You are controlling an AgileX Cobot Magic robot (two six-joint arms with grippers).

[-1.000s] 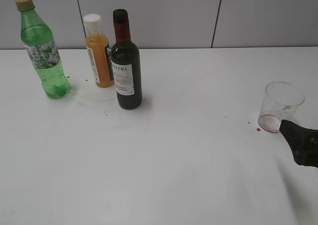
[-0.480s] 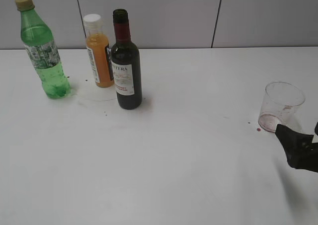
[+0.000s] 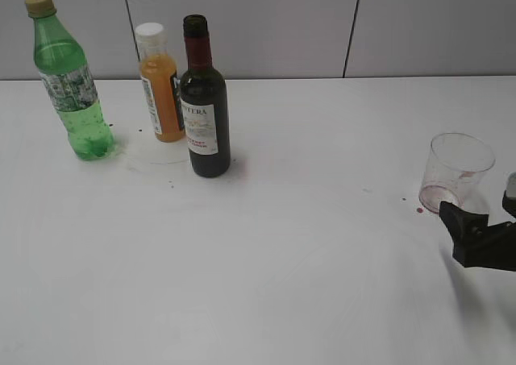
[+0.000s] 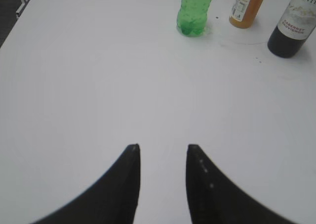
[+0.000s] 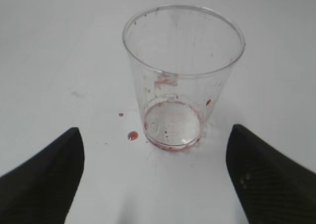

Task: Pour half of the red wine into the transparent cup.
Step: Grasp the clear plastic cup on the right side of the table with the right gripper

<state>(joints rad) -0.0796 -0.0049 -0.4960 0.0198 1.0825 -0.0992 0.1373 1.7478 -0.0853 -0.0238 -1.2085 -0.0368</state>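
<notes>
Standing at twelve o'clock of the right gripper (image 5: pixel 154 172), whose jaws have spread wide, the tapered clear-plastic transparent cup (image 5: pixel 181 75) is wine-stained; left gripper (image 4: pixel 163 152) slightly parted.

Three bottles: wine bottle (image 3: pixel 204 107), orange juice bottle (image 3: pixel 160 85), green soda bottle (image 3: pixel 71 79); one transparent cup (image 3: pixel 453 174) (wine-stained).

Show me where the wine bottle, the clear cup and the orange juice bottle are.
wine bottle (image 3: pixel 205 127), exterior view, on its white label.
clear cup (image 5: pixel 183 75), right wrist view, on its front wall.
orange juice bottle (image 3: pixel 160 91), exterior view, on its body.
</notes>
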